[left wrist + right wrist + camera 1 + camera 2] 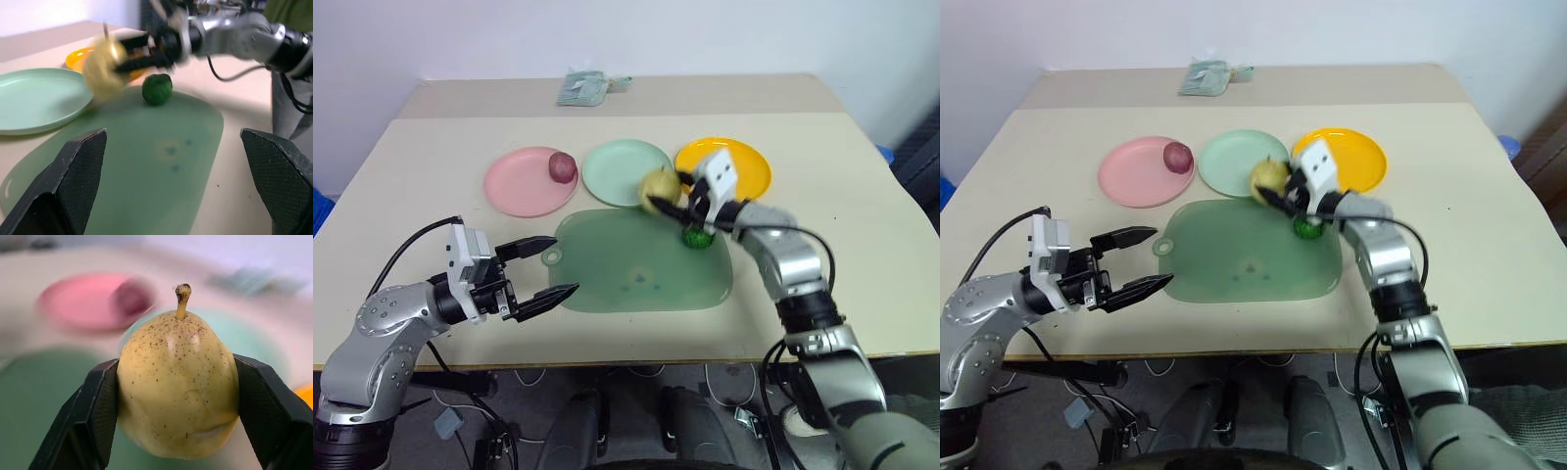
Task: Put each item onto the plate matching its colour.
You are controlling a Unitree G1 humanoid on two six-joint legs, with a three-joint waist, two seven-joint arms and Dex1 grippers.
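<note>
Pear: clamped between right gripper fingers, lifted over green board's far edge, likely bound for orange-yellow plate. Purple lump: on pink plate. Green ball: on board. Left gripper: wide open, empty, near-left.

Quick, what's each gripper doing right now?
Left gripper: open, empty.
Right gripper: shut on the pear.

A green board is lying near the front middle of the beige tabletop. A folded pale green cloth is sitting at the far edge, well apart from it.
</note>
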